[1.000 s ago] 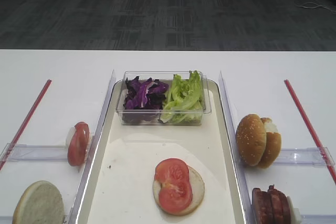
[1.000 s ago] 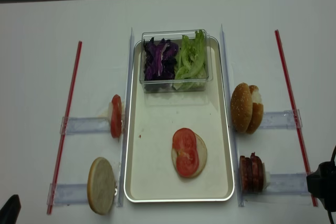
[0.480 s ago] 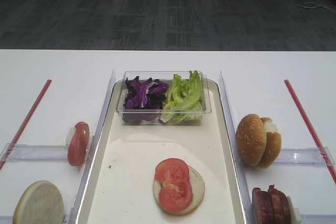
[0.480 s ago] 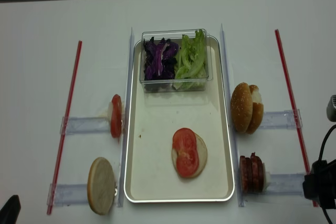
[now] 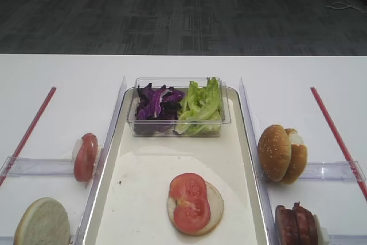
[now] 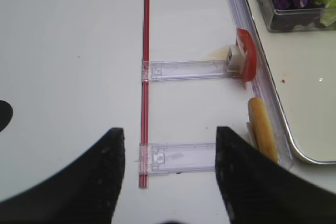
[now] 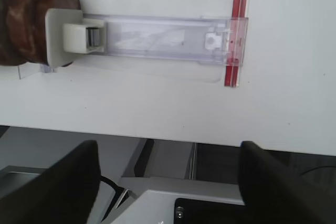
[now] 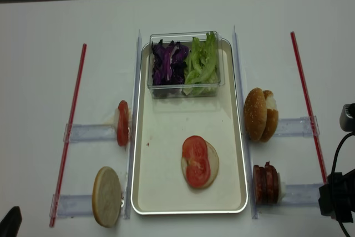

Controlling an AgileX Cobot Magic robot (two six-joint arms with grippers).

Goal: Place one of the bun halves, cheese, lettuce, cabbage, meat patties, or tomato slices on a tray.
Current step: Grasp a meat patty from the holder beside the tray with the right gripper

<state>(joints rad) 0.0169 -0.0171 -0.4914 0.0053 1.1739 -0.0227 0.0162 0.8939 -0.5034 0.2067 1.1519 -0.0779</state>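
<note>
A bun half [image 8: 211, 165] lies cut face up on the cream tray [image 8: 166, 137] with two tomato slices [image 8: 195, 160] on it. The cabbage [image 8: 168, 62] and lettuce [image 8: 202, 62] fill a clear box at the tray's far end. Right of the tray stand sesame bun halves [image 8: 259, 114] and meat patties [image 8: 265, 183]. On its left stand one tomato slice [image 8: 122, 123] and a bun half [image 8: 106, 195]. My right gripper [image 7: 170, 182] is open and empty over the table's front edge, the patties [image 7: 26, 24] ahead at left. My left gripper [image 6: 168, 177] is open and empty. Cheese is out of view.
Clear plastic holders [image 8: 89, 132] prop the upright food on both sides. Red strips [image 8: 69, 131] run along the outer left and right [image 8: 305, 92]. Clear rails [image 8: 135, 81] flank the tray. The right arm [image 8: 335, 201] sits at the front right corner.
The right arm has shifted slightly at the table's front right corner. The food and tray have not moved.
</note>
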